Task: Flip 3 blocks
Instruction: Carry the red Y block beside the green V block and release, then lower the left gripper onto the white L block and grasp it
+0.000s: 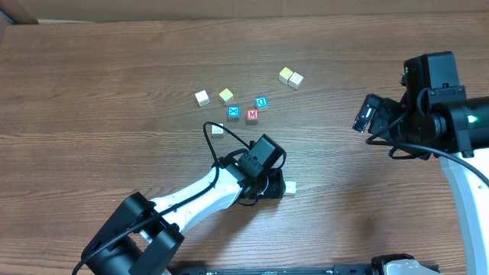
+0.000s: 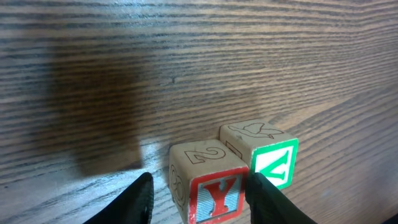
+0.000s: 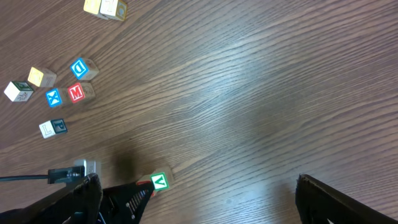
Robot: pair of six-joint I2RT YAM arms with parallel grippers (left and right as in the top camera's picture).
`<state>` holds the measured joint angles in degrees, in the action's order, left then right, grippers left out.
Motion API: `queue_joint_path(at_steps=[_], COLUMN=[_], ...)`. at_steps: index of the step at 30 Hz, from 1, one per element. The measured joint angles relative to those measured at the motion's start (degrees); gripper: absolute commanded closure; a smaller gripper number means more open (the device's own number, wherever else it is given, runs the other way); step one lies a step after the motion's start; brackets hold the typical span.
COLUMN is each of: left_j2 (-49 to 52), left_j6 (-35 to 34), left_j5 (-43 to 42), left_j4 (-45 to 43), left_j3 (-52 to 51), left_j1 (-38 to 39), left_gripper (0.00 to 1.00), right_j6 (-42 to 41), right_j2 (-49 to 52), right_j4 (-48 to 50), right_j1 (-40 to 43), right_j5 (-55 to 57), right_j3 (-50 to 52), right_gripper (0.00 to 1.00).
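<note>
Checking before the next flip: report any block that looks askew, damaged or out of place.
Nothing stands out. The Y block and V block sit flat on the table, side by side, the Y block between the open fingers of the left gripper. The other cubes lie scattered, none visibly damaged.

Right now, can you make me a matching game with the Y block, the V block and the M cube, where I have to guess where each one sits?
Things:
1. Y block
2. V block
3. M cube

Places:
A. beside the blue X cube
B. between the left fingers
C. just outside those fingers, next to the block between them

Pairs: 1-B, 2-C, 3-A
</note>
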<state>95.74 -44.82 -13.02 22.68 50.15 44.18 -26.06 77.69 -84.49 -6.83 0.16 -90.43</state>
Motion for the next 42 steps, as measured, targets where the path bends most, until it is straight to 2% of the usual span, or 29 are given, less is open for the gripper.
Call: queue_joint_path(at_steps=[10, 17, 23, 25, 28, 31, 36, 42], left_j2=[-0.17, -6.67, -10.03, -10.01, -10.01, -10.01, -9.6, -4.22], left_j6=[0.02, 0.48, 1.79, 2.25, 5.57, 11.54, 20.2, 27.21], left_j5=[1.29, 3.85, 5.64, 6.16, 6.01, 4.76, 3.15, 2.27], left_j4=[-0.2, 1.05, 5.14, 6.21, 5.73, 5.66, 9.44, 12.2], left_j3=[0.0, 0.0, 0.0, -0.04, -0.04, -0.02, 2.21, 10.23], left_j1=[0.0, 0.0, -1.11, -3.21, -9.33, -16.9, -25.92, -28.06], left_gripper=[0.61, 0.48, 0.45, 0.37, 0.25, 0.16, 0.14, 0.18], right_j6=[0.24, 0.42, 0.42, 0.48, 0.74, 1.25, 1.79, 2.1], right_j2=[0.0, 0.0, 0.0, 0.0, 0.0, 0.0, 0.0, 0.09], right_j4=[-0.02, -0.04, -0.2, -0.52, -0.9, -1.03, -0.57, 0.11], right_j1=[0.0, 0.0, 0.0, 0.0, 0.0, 0.0, 0.0, 0.0], right_j5=[0.0, 0.02, -0.02, -0.57, -1.97, -3.28, -5.14, -5.95], right_j3=[0.0, 0.0, 0.0, 0.0, 0.0, 0.0, 0.17, 1.55], right_gripper=[0.0, 0.0, 0.0, 0.0, 0.0, 0.0, 0.0, 0.0])
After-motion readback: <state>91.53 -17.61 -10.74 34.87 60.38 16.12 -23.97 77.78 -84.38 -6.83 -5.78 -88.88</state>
